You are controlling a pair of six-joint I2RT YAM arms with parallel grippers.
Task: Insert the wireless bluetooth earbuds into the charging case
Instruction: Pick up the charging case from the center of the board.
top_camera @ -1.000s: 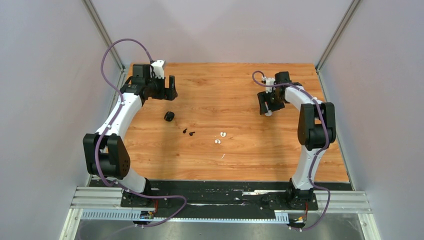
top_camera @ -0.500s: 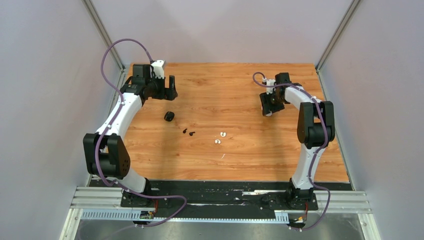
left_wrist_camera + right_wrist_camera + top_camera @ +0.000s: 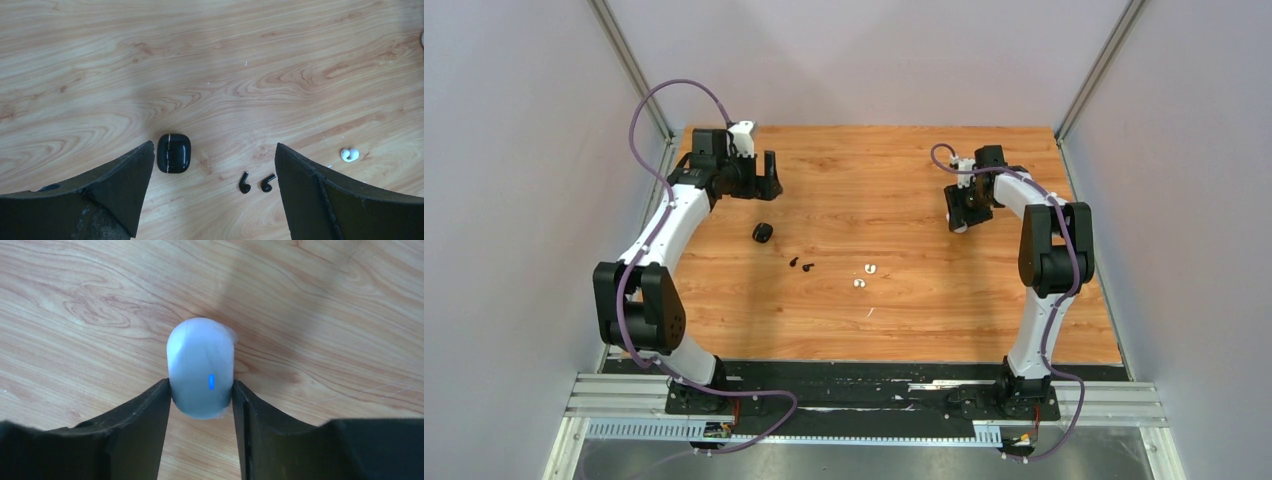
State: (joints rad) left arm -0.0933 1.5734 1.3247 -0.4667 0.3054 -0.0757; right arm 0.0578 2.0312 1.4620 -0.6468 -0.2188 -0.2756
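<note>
My right gripper [image 3: 201,384] is shut on a white charging case [image 3: 201,365] with a lit blue light. Both fingers press its sides right of the middle of the table [image 3: 961,226]. A closed black charging case [image 3: 174,153] lies on the wood below my open left gripper [image 3: 214,146], near its left finger. Two black earbuds [image 3: 244,183] lie side by side close to the right finger. Two white earbuds [image 3: 870,268] lie near the middle of the table, one of them at the right edge of the left wrist view [image 3: 349,154].
The wooden table [image 3: 904,320] is walled by grey panels on the left, the right and the back. The arm bases and a black rail [image 3: 864,385] run along the near edge. The black case [image 3: 763,233] lies apart from the black earbuds [image 3: 801,265].
The right gripper's fingers have closed in from a wider spread onto the white case. The left arm has barely moved and its gripper has stayed open.
</note>
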